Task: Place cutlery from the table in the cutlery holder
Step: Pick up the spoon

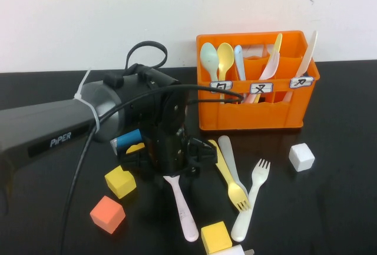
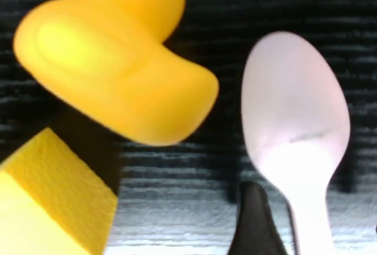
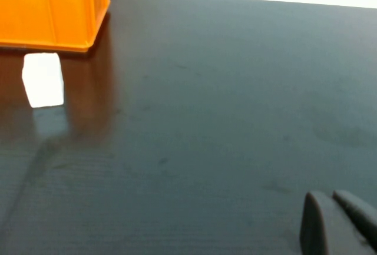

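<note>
The pale pink spoon lies on the black table, its bowl under my left gripper. In the left wrist view the spoon's bowl fills the right half. My left gripper straddles the spoon's neck: one dark finger is beside the handle, the other only shows at the picture's edge, and the jaws are apart. The orange cutlery holder stands behind, with several pieces in it. My right gripper is shut and empty high over bare table; the holder's corner is far from it.
A yellow fork, a cream-white fork and a pale utensil lie right of the spoon. A yellow rubber duck and a yellow cube are close to the left gripper. An orange cube, another yellow cube and a white cube lie around.
</note>
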Robot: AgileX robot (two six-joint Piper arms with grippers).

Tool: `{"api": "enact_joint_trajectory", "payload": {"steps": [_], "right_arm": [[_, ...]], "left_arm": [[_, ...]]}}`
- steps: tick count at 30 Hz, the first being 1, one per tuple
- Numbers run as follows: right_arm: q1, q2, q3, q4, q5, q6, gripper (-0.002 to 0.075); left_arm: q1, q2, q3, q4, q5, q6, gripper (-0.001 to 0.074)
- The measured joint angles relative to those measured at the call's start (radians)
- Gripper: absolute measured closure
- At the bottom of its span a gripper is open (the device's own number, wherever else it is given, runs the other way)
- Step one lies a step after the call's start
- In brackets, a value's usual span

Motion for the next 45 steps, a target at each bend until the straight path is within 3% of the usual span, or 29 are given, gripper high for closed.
{"api": "enact_joint_trajectory", "payload": {"steps": [10, 22, 26, 30, 31, 37, 45], "right_arm": [[0.0, 0.0, 0.0, 0.0, 0.002, 0.0, 0.0729], [0.0, 0.0, 0.0, 0.0, 0.002, 0.0, 0.0729], [0.0, 0.0, 0.0, 0.0, 0.002, 0.0, 0.0729], [0.0, 0.0, 0.0, 0.0, 0.002, 0.0, 0.0729], [0.0, 0.0, 0.0, 0.0, 0.002, 0.0, 0.0729], [0.0, 0.0, 0.0, 0.0, 0.002, 0.0, 0.0729], [0.0, 0.0, 0.0, 0.0, 0.002, 0.0, 0.0729]], "left_arm": [[0.019, 0.001, 0.0, -0.069, -0.013, -0.089, 0.0344], [0.017, 0.034, -0.009, -0.118, 0.067, -0.009, 0.0349], [0.017, 0.034, -0.009, -0.122, 0.069, 0.038, 0.0442], [0.016, 0.035, -0.002, -0.126, 0.069, 0.136, 0.0633], [0.016, 0.033, 0.006, -0.126, 0.06, 0.147, 0.0646], [0.005, -0.017, 0.094, -0.132, -0.028, 0.225, 0.0646], [-0.006, -0.211, 0.375, -0.125, -0.266, 0.284, 0.0647]]}}
